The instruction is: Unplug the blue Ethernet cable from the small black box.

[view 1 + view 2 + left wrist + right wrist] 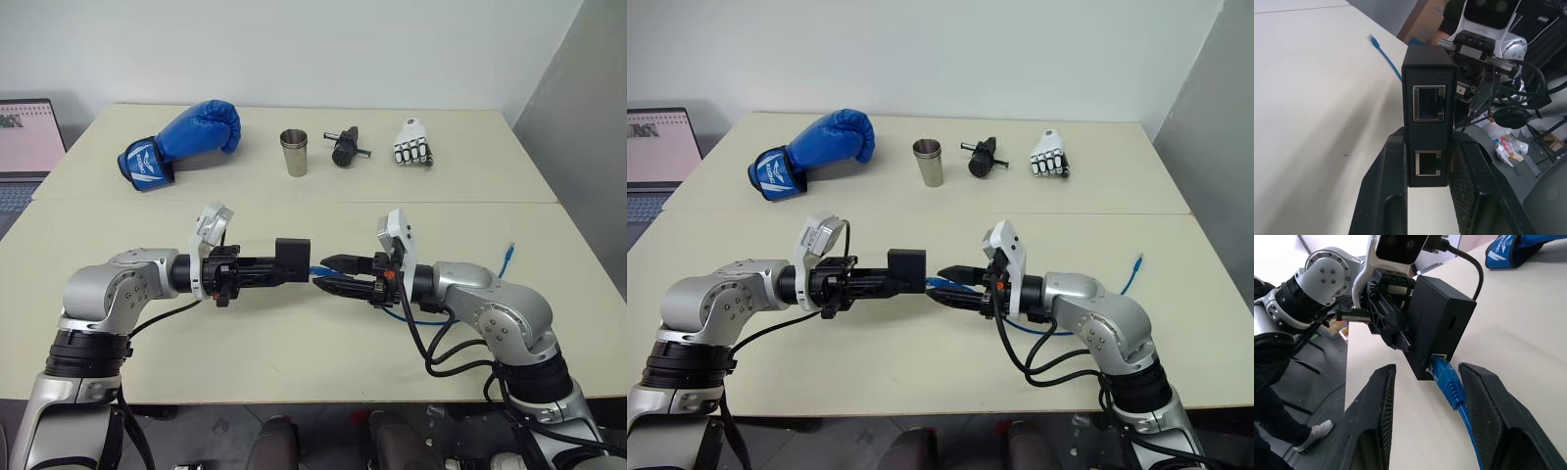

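From the head camera, the small black box (292, 257) is seen clamped in the left gripper (286, 264) above the table (294, 343). In the right wrist view, the blue Ethernet cable (1448, 382) is shown plugged into it, between the right gripper's (1432, 418) parted fingers, apparently untouched. In the left wrist view, two ports appear empty; the plug is hidden.

Even, bright overhead light; soft shadows under arms on worktop (294, 362); wrist views sharp, slight glare.
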Controlling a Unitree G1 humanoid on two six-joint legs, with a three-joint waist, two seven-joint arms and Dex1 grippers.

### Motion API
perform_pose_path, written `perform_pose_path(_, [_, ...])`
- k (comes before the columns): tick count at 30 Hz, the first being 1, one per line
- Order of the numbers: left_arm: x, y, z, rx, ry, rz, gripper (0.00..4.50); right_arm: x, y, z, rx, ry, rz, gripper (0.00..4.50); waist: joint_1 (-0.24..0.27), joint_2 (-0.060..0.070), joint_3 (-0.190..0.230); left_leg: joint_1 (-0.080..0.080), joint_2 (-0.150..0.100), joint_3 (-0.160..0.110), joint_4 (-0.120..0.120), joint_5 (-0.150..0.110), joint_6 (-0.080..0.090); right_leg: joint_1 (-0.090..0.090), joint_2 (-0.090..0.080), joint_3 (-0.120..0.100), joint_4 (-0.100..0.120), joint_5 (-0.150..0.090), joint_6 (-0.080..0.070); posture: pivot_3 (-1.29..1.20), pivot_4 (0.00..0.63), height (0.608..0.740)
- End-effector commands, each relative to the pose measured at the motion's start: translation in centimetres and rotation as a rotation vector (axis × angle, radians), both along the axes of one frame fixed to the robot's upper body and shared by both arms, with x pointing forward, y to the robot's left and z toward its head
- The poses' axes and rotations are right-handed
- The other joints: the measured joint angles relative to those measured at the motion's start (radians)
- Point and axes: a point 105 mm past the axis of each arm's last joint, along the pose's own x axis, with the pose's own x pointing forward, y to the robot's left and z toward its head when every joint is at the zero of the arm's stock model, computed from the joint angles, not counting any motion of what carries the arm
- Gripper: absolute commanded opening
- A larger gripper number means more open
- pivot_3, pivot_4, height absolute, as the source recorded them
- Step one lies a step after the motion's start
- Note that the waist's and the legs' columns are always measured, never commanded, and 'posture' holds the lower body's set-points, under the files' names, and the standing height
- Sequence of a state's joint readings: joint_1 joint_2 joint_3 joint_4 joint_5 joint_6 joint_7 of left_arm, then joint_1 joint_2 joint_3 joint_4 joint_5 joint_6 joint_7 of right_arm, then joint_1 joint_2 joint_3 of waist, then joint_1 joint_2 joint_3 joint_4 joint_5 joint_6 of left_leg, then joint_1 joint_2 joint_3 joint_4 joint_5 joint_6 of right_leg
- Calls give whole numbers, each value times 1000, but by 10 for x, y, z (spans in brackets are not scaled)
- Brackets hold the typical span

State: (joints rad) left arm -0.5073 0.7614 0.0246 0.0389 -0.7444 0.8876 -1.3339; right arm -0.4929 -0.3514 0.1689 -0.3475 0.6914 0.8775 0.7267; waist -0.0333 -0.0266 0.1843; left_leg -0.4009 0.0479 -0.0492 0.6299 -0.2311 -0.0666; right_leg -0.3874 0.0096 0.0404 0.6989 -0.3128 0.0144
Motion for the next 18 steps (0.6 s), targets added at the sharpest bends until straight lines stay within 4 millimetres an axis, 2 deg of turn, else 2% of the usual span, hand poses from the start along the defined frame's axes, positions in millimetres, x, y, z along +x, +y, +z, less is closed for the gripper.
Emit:
perform_pose_path(1, [-4, -5, 13, -14, -55, -48, 779, 0, 3, 6, 31, 23, 22, 2150, 0, 0, 0, 0, 0, 0, 0, 0, 0, 0, 0, 0, 0, 0, 0, 0, 150, 740])
perform_pose_path(7, [-4, -5, 13, -11, -56, -48, 779, 10, -1, 0, 22, 43, 4, 2150, 0, 0, 0, 0, 0, 0, 0, 0, 0, 0, 0, 0, 0, 0, 0, 0, 150, 740])
perform_pose_path(14, [-5, -4, 11, -2, -58, -51, 779, 9, -1, 4, 51, 75, 20, 3336, 0, 0, 0, 0, 0, 1, 0, 0, 0, -1, 0, 0, 0, 0, 0, 0, 150, 740])
perform_pose_path(18, [-5, -4, 11, -6, -59, -55, 779, 5, 0, 6, 82, 130, 49, 3381, 0, 0, 0, 0, 0, 1, 0, 0, 0, -1, 0, 0, 0, 0, 0, 0, 150, 740])
